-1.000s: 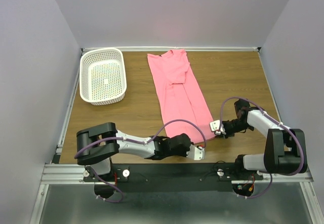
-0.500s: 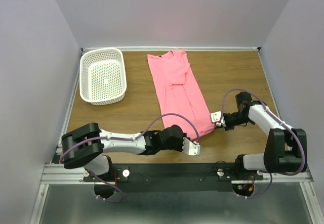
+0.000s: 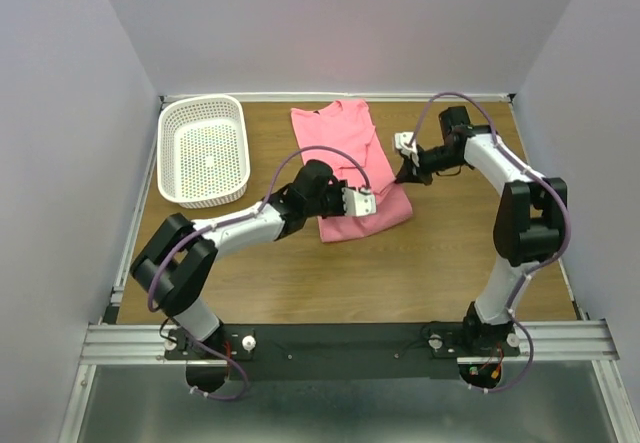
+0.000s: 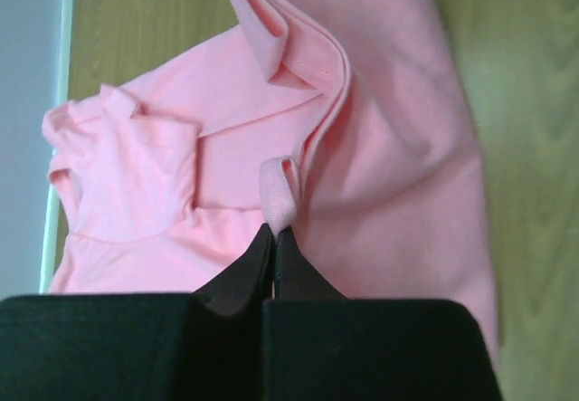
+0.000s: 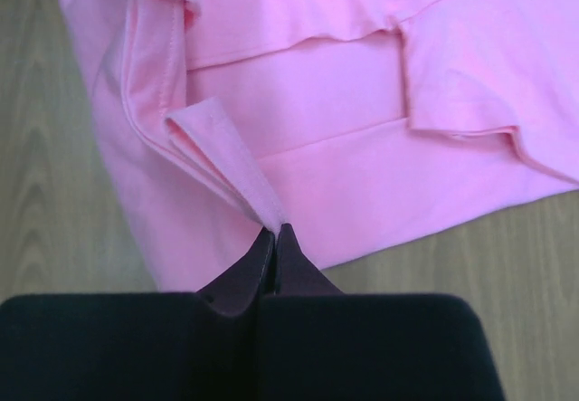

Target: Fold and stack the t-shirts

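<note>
Top external view: the left arm reaches from its base at the near left corner diagonally forward and to the right, elbow low over the bench point(image 3: 440, 253), its forearm running out to the left end effector point(image 3: 365, 203), which sits over the near part of the t-shirt point(image 3: 340, 138). The right arm stands up from its base at the near right, bends at a raised elbow by the right edge of the bench, and stretches its forearm leftward along the far side. The right end effector point(image 3: 405, 148) points left at the right edge of the cloth.

The salmon-pink t-shirt lies on the far middle of the bench, just to the right of the white perforated basket point(image 3: 203, 150) and apart from it, with its collar toward the far edge. Its lower part is doubled up, so the cloth lies in layers.

Left wrist view: the black fingers point(image 4: 244, 274) are clenched together on a small upright loop of hem, the layered shirt spread beyond them. Right wrist view: the fingers there are likewise clenched, pinching a narrow pleat of pink edge, with wood grain showing on either side of the cloth.
</note>
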`<state>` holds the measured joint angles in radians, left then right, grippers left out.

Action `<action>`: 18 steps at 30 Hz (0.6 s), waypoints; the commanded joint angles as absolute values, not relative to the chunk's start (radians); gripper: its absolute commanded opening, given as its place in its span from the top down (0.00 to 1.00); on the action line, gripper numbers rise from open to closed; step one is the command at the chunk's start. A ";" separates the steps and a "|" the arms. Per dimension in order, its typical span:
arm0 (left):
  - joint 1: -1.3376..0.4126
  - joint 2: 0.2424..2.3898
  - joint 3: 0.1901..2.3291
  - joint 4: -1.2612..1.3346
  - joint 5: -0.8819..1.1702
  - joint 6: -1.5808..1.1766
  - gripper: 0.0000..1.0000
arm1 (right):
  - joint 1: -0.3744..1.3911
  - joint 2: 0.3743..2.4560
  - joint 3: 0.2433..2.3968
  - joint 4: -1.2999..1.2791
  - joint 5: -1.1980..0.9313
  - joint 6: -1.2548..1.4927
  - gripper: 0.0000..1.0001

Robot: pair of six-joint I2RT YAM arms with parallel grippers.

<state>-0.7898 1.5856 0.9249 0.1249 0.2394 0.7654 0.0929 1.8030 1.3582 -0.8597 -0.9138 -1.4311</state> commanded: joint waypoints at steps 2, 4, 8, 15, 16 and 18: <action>-0.674 1.710 1.017 0.095 0.345 0.824 1.00 | 0.136 1.980 1.607 -0.781 -0.893 -1.204 1.00; -0.638 1.770 1.078 0.072 0.341 0.827 1.00 | 0.146 2.055 1.691 -0.764 -0.859 -1.152 0.99; -0.591 1.828 1.163 0.045 0.350 0.831 1.00 | 0.150 2.141 1.769 -0.742 -0.799 -1.098 0.99; -0.560 1.905 1.270 -0.035 0.325 0.857 1.00 | 0.152 2.189 1.816 -0.712 -0.756 -1.052 0.99; -0.558 1.916 1.279 -0.038 0.324 0.857 1.00 | 0.152 2.191 1.819 -0.706 -0.756 -1.046 0.99; -0.552 1.922 1.285 -0.043 0.324 0.859 1.00 | 0.152 2.198 1.824 -0.700 -0.755 -1.037 0.99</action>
